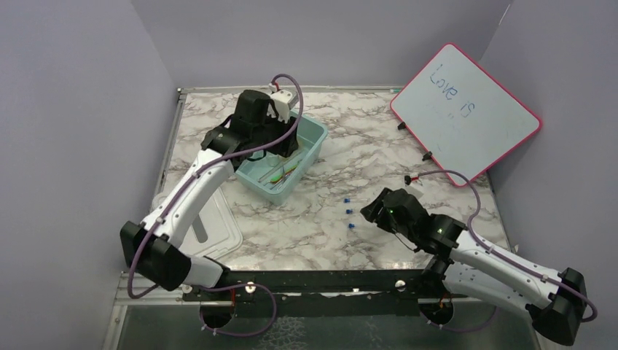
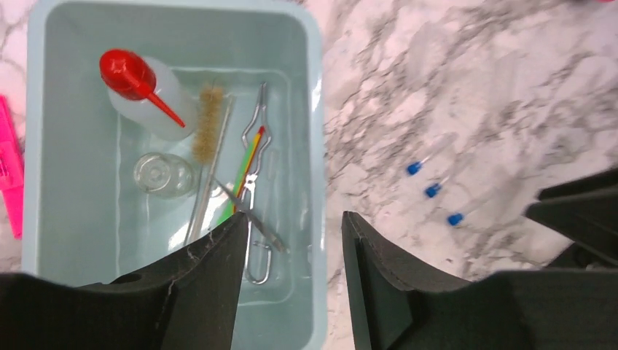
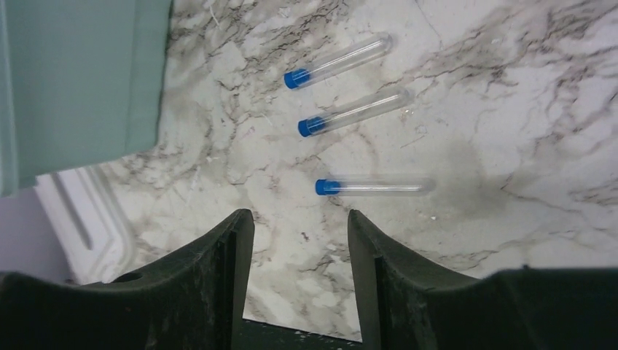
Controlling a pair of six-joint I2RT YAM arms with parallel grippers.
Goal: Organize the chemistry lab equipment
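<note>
From above, the left gripper (image 1: 275, 125) is mostly hidden under its own wrist and cable. It hangs over the bin (image 1: 312, 140), and most of what is in the bin is hidden there too. The left wrist view shows its jaws apart with nothing between them, their tips on either side of the bin's right rim.

That view cuts off the bin's near end. The green tool (image 2: 248, 168) lies partly under the tongs. The rod (image 2: 209, 182) is hard to tell from the wire stem of the brush (image 2: 208, 124) beside it. The dropper (image 2: 138, 87) lies at the far end, and the glass vessel (image 2: 162, 175) lies just beside it. Only a strip of the marker (image 2: 9, 168) shows, outside the bin at the frame edge.

Three blue-capped tubes (image 3: 355, 111) lie on the table (image 3: 510, 109) clear of the bin. From above only their caps can be made out. The right gripper (image 3: 299, 213) hangs just short of the nearest tube, jaws apart and holding nothing.

The left arm covers part of a white lid (image 1: 215, 226).

The whiteboard (image 1: 466, 109) leans at the far right with "Love is" handwritten on it, and fainter marks below are too small to read
</note>
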